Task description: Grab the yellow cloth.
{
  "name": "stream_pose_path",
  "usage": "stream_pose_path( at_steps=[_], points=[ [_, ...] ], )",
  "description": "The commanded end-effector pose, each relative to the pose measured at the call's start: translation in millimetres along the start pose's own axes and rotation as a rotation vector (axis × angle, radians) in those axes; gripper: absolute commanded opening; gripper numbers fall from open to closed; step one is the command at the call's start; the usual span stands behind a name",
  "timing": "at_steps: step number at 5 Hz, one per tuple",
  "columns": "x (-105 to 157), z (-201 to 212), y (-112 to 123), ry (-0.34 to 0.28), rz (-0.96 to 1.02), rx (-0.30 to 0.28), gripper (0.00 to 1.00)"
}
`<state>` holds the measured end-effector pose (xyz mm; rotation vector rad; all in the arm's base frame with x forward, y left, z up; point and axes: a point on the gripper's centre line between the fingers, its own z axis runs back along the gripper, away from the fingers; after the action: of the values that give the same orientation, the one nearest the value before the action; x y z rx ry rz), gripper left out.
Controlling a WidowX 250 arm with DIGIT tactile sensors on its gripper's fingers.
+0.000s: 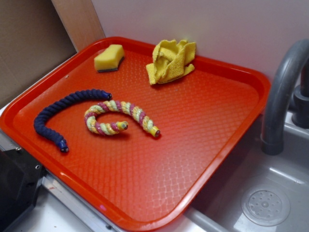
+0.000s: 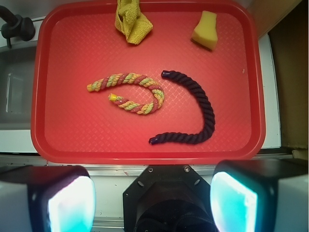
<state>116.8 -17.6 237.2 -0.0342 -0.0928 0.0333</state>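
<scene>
1. One yellow cloth [image 1: 171, 60] sits bunched up at the top centre of the exterior view, on the far part of the red tray [image 1: 231, 130] close to its back rim and the white wall [image 1: 217, 24]. In the wrist view it's at the top edge, left of centre [image 2: 132, 21], partly cut off.
2. Gripper [image 2: 152, 198] is wide open w/ nothing btwn the pads; it hangs off the tray at the bottom of the wrist view, well apart from the cloth. Not visible in the exterior view.
3. Risk 1, wrong target: yellow sponge [image 1: 109, 57] sits upper left of the exterior view, near the cloth and the same colour. Aim drifting that way would likely pinch the sponge instead.
4. Risk 2, rope snag: striped rope [image 2: 130, 92] and dark blue rope [image 2: 193, 108] lie mid-tray, btwn gripper and cloth. A low approach could drag or catch one.
5. Risk 3, rim/wall: cloth is close to the back rim and wall, so overshoot could mean a finger hitting either.
6. Risk 4, thin grip: cloth is folded and lumpy; closing on one loose flap prob lifts only an edge, which may slip out. Too shallow a descent = closing on air.
7. Grey faucet [image 1: 285, 92] and sink [image 1: 260, 203] at right of the exterior view look clear of the path, low concern.
</scene>
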Motion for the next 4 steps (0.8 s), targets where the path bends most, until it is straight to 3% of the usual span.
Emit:
stream_pose_path(
  at_steps=[1,2,3,4],
  points=[
    [0,0,0,0.0,0.0,0.0,1.0],
    [41,-55,-13,0.033,-0.022,0.127,1.0],
    [79,-89,-43,-0.037,-0.13,0.07,1.0],
    [117,-116,-44,-0.113,-0.205,-0.029,1.0]
  ],
)
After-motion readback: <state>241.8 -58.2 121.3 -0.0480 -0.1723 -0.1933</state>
